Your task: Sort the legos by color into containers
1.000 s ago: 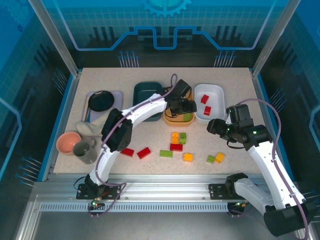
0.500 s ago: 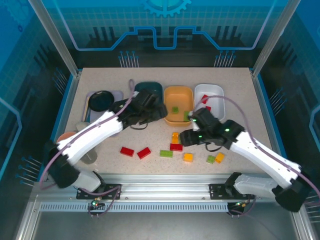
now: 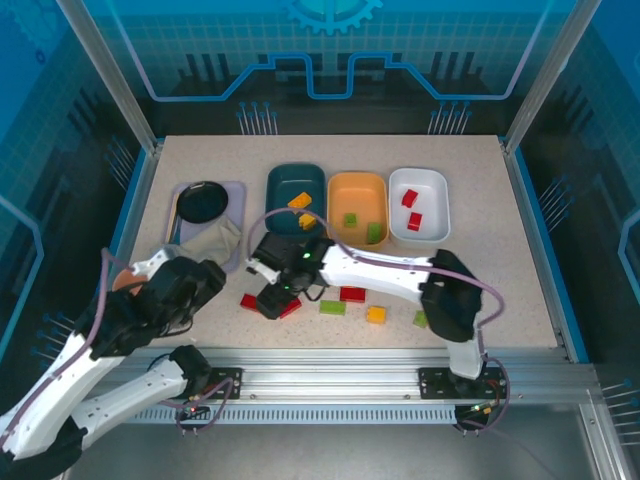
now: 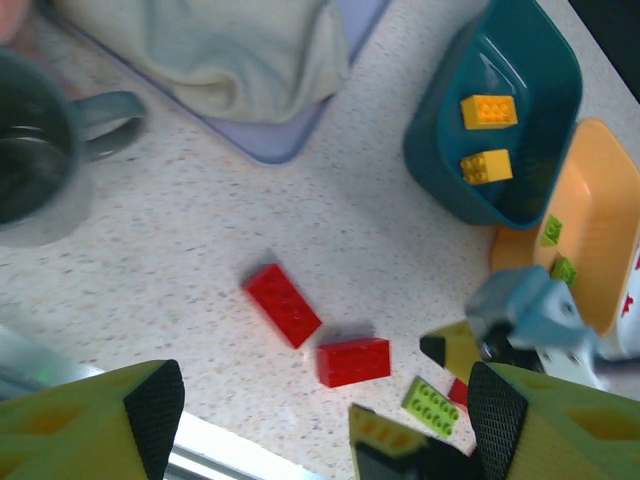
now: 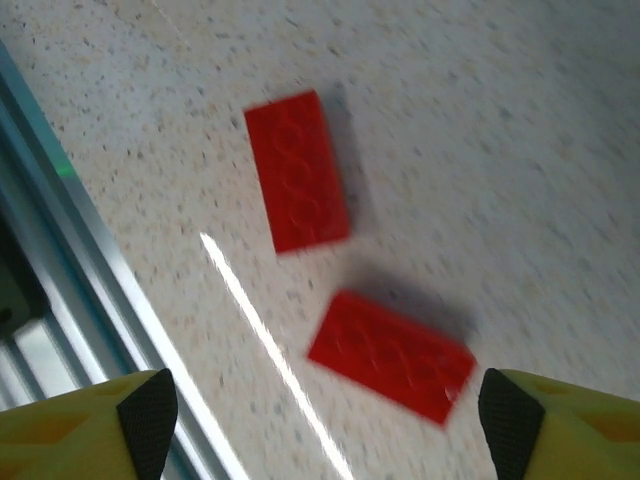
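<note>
Two red legos lie near the table's front left. My right gripper hovers over them, open; its wrist view shows one red lego ahead and the other just short of the empty gap between the fingertips. My left gripper is open and held high at the left, both red legos to the right of it. The teal container holds two orange-yellow legos, the orange container two green, the white container two red. More legos lie loose.
A lavender tray with a black dish and a crumpled cloth stands at the back left. A grey mug and a pink bowl sit at the left edge, partly under my left arm. The metal rail borders the front.
The right arm has swept left from the white container to above the two red legos. The left arm has pulled back from the orange container to the near left.
</note>
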{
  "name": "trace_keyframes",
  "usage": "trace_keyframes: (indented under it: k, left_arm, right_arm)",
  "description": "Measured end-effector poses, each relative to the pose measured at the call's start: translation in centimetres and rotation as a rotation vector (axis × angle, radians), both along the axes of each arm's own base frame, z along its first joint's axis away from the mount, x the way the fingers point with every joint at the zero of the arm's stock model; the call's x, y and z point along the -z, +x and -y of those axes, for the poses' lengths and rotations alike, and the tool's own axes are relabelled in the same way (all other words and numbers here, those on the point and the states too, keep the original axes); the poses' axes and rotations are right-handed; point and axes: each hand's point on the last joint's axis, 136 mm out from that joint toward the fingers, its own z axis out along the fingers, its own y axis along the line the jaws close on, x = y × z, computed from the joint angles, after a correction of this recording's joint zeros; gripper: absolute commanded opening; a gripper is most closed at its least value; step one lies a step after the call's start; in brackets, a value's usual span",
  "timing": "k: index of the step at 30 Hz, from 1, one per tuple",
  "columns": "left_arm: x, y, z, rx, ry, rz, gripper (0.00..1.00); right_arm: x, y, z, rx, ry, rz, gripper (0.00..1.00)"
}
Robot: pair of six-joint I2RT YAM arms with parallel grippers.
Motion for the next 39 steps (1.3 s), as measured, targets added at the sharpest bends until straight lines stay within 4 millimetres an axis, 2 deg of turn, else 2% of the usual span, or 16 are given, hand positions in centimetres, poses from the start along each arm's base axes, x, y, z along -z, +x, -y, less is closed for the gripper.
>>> trace_keyframes:
  k: [3,6,14,16,18,23,25,29,32,35,38,39]
  left_arm:
    - [0.3,-1.1,-1.2,-0.025,0.004,-0.008,0.78]
    - [0.5,-1.6,-1.8,-0.041,0.009,-0.015,0.79]
    - [0.8,-2.0,-2.1,-0.043,0.021,-0.030,0.79]
    - [0.8,-2.0,-2.1,-0.043,0.021,-0.030,0.79]
    - [0.8,-2.0,-2.1,-0.041,0.022,-0.030,0.79]
    - [0.8,-2.0,-2.1,-0.034,0.026,-0.030,0.78]
    - [0.7,-1.9,-2.0,-0.021,0.034,-0.026,0.78]
    - [0.2,-1.3,-1.2,0.022,0.023,0.003,0.79]
    - [-0.2,-0.5,0.2,0.078,-0.006,0.037,0.79]
    - [-0.5,0.6,2.2,0.146,-0.036,0.058,0.80]
    - [-0.3,2.2,5.1,0.221,-0.066,0.058,0.81]
    - [-0.1,2.8,6.3,0.251,-0.077,0.051,0.81]
  right_arm:
    - [1.8,0.4,-2.2,-0.026,-0.030,-0.002,0.89]
    - [3.4,0.9,-3.3,-0.039,-0.063,-0.011,0.90]
    - [7.0,1.6,-4.5,-0.059,-0.137,-0.031,0.76]
    - [7.9,1.8,-4.5,-0.058,-0.160,-0.025,0.69]
    - [8.0,2.1,-4.5,-0.048,-0.175,-0.009,0.61]
    - [8.2,2.8,-4.6,-0.027,-0.187,0.019,0.34]
    - [8.1,3.0,-4.6,-0.015,-0.188,0.023,0.29]
    - [7.9,3.3,-4.5,0.008,-0.184,0.030,0.26]
    - [7.0,3.7,-3.2,0.045,-0.184,0.033,0.25]
    - [4.1,5.7,-0.3,0.136,-0.154,0.042,0.25]
    - [-0.4,9.6,4.8,0.300,-0.090,0.060,0.24]
    - [-2.0,11.3,7.3,0.376,-0.065,0.071,0.24]
